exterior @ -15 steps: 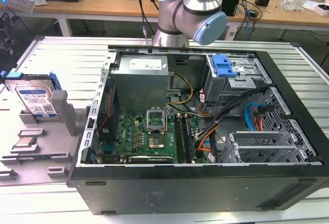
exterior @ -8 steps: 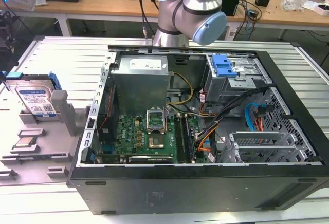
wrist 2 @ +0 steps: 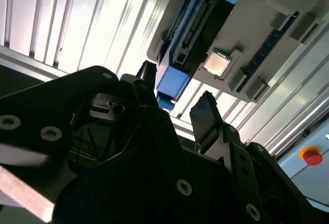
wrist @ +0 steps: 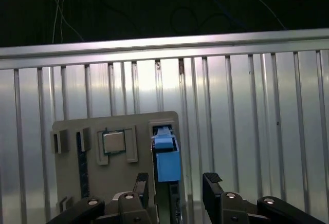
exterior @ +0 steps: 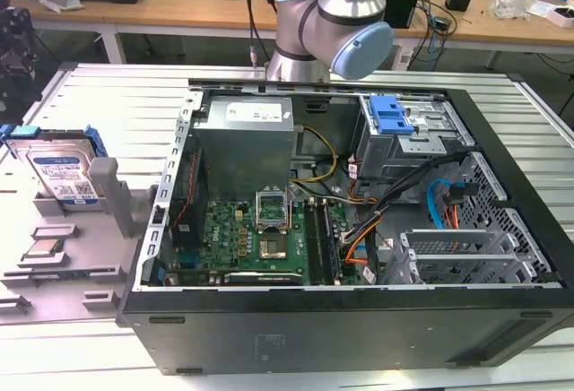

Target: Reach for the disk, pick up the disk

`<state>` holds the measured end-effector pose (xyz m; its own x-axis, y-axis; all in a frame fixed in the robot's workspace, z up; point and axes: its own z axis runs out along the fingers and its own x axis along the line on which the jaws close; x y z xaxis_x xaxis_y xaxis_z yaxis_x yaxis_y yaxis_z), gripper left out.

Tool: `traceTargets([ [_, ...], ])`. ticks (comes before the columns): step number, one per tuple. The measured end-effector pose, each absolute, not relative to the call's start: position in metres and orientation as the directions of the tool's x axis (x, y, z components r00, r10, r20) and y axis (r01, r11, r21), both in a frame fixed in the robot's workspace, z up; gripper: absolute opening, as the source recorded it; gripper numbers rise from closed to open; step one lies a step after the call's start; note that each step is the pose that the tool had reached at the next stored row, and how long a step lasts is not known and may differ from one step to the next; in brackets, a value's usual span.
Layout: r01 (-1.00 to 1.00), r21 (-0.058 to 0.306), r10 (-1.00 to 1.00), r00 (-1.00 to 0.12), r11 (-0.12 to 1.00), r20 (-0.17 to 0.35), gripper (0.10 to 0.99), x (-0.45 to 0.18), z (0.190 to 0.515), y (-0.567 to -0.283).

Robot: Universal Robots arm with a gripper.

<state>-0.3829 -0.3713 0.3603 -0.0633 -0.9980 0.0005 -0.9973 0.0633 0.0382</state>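
Above disk (wrist: 167, 165), gripper (wrist: 177, 179) hovers pointing down, fingers (wrist: 212, 180) spread apart, not touching it.

- Disk (exterior: 56, 169): stands on edge in the grey holder (exterior: 112, 195). In the exterior view, its lower edge is hidden behind the holder's wall.
- Same disk, second wrist view: seen edge-on, label face hidden, near end visible between the gripper's fingers.
- Gripper: body cut off by the picture's edge in both wrist views.
- Arm (exterior: 334, 23): upper part cut off.
- Chip (exterior: 42, 247): markings too small to tell.

Pincer (wrist: 177, 183) spread wide near disk (wrist: 165, 154), edge-up in grey holder (wrist: 69, 183).
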Motion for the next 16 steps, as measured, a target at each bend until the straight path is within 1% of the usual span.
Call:
traceTargets([
  [2, -0.997, 0.038, -0.998, -0.063, 0.063, 0.0, 0.545, -0.383, 0.36, -0.366],
  [11, -0.997, 0.038, -0.998, -0.063, 0.063, 0.002, 0.545, -0.383, 0.351, -0.366],
  [16, -0.997, 0.038, -0.998, -0.06, 0.06, 0.005, 0.545, -0.383, 0.343, -0.374],
])
